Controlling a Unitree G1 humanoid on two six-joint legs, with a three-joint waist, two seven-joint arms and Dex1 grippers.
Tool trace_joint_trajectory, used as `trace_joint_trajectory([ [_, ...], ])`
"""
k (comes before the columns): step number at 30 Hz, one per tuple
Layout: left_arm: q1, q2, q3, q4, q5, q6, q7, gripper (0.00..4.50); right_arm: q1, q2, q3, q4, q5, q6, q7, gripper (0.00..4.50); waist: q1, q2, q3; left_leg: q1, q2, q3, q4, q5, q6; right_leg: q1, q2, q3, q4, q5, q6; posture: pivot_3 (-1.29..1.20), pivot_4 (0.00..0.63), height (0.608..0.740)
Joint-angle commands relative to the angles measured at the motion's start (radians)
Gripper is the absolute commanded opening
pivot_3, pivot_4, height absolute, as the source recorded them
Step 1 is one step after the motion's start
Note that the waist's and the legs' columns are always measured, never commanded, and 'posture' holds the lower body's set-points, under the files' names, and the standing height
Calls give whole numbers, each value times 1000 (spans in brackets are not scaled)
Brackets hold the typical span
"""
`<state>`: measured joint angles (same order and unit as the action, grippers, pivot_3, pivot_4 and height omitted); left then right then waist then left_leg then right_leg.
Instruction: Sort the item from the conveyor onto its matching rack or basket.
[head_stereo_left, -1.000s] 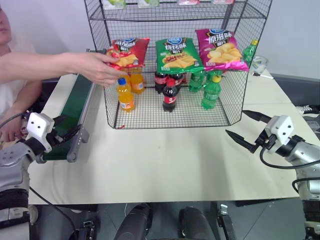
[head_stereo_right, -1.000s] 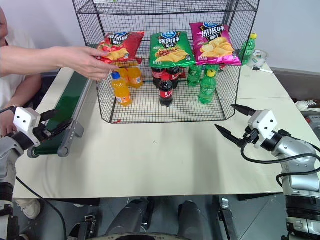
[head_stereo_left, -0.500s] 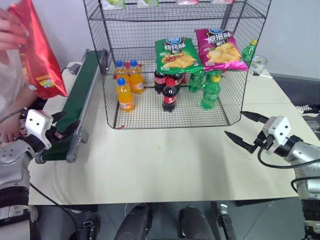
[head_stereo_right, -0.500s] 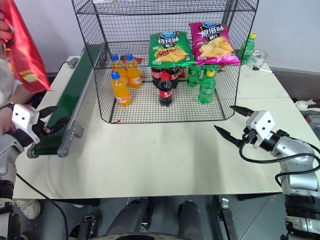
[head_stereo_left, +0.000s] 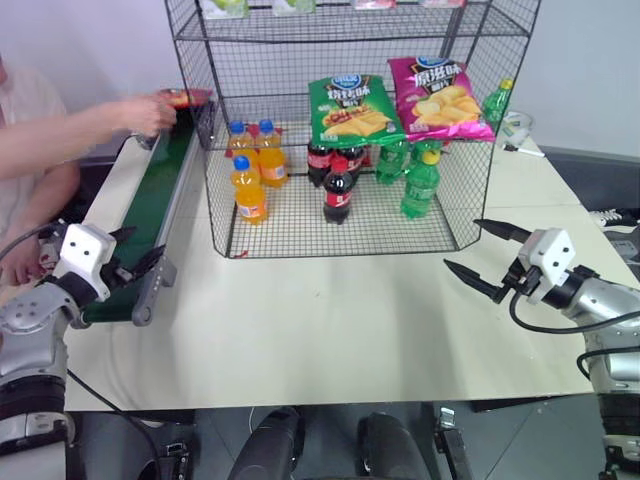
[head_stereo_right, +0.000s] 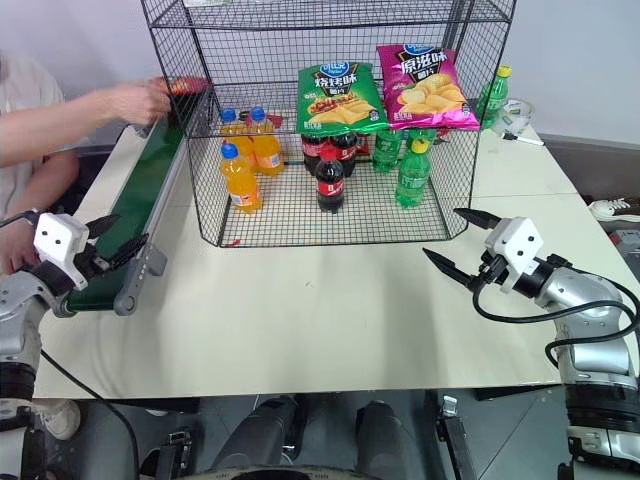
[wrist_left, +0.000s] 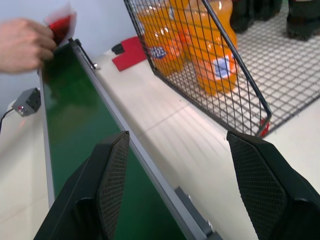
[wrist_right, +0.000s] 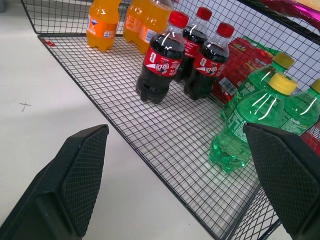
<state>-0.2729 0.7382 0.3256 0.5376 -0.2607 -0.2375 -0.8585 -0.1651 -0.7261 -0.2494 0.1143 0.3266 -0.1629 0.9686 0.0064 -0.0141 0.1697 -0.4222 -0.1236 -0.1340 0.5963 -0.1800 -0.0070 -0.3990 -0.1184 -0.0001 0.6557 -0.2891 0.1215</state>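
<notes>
Red snack bag (head_stereo_left: 187, 97) held over far end of conveyor (head_stereo_left: 150, 215), mostly hidden by person's hand (head_stereo_left: 150, 112); logo and print not showing. Rack (head_stereo_left: 350, 120) top tiers running off upper edge; items on them (head_stereo_left: 228, 6) cut off, unidentifiable. Person's arm (head_stereo_left: 60, 140) exiting left edge. Fine print on green bag (head_stereo_left: 350, 105) and magenta bag (head_stereo_left: 440, 97) too small to read

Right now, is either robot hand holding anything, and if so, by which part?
No. The left hand and right hand are both open and empty. A person's hand holds the red snack bag by its end.
</notes>
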Motion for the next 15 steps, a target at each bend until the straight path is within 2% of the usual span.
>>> trace_joint_trajectory([
  [1,17,15,9,-15,1,-26,1,3239,-4,-3,-9,-15,2,-23,-3,4500,0,0,0,0,0,0,0,0,0,0,0,0,0,0,0,0,150,740],
  [15,100,6,34,-117,-51,23,-20,3239,-24,0,22,-2,-3,-33,11,4500,1,0,0,0,0,0,0,0,0,0,0,0,0,0,0,0,150,740],
])
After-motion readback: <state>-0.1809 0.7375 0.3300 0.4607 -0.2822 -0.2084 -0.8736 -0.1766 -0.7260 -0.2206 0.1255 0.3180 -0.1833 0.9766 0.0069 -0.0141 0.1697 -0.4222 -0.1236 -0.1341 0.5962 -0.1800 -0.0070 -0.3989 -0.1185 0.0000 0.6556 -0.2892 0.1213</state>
